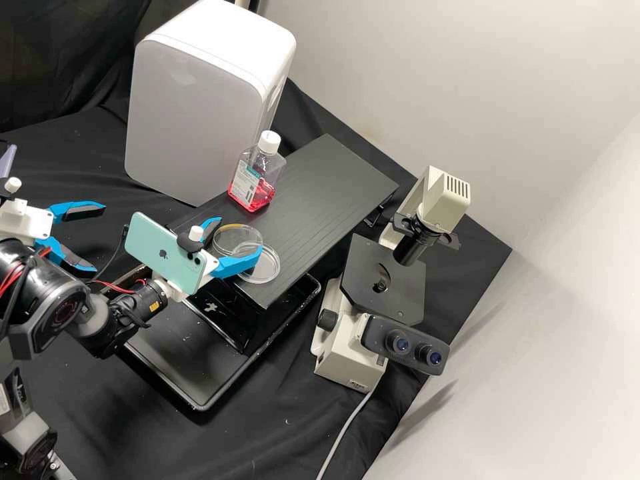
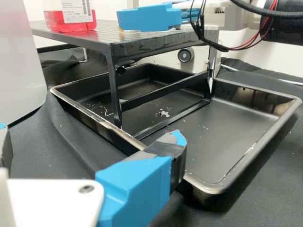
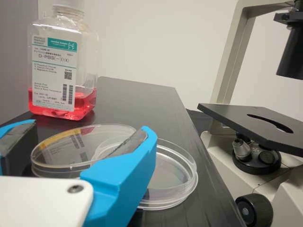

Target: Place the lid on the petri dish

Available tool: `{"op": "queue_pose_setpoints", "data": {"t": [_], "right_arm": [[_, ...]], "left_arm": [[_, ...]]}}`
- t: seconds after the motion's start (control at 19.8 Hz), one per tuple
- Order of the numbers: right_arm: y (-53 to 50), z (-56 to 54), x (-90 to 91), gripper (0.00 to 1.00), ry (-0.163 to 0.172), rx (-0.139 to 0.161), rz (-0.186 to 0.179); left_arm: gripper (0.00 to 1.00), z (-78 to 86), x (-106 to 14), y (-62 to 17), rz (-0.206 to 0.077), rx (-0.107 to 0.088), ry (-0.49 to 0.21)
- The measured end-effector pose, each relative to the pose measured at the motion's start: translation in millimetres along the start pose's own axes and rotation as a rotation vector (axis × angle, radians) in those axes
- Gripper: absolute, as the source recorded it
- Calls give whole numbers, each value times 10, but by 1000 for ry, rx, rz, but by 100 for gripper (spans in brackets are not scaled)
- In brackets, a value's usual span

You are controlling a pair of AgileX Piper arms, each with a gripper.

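While the left gripper (image 1: 98,239) hangs wide open, left of the tray (image 1: 193,373), the right gripper (image 1: 237,239) clasps the lid (image 3: 71,146) at the shelf's (image 1: 327,187) near end, partly over the dish (image 3: 173,172), with the bottle (image 1: 257,175) beyond.

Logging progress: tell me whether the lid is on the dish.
Off: lid and dish sit side by side on the shelf, rims overlapping.

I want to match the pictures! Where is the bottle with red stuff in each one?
High view: bottle on the black shelf, beside the white box.
Left wrist view: bottle standing on the shelf.
Right wrist view: bottle on the shelf, behind the petri dish.
Shared landmark: the shelf.
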Motion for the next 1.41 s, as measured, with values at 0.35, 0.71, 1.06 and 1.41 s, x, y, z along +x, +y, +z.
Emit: {"op": "queue_pose_setpoints", "data": {"t": [0.35,0.71,1.06,1.41], "right_arm": [[41,-4,-4,0,11,11,10],[290,42,-164,0,-15,74,92],[410,55,-275,0,1,103,131],[291,148,-295,0,-44,100,77]], "left_arm": [[100,10,5,-27,-12,2,-3],[100,14,3,-29,-10,-3,6],[100,13,7,-45,-17,-2,7],[100,13,7,-45,-17,-2,7]]}}
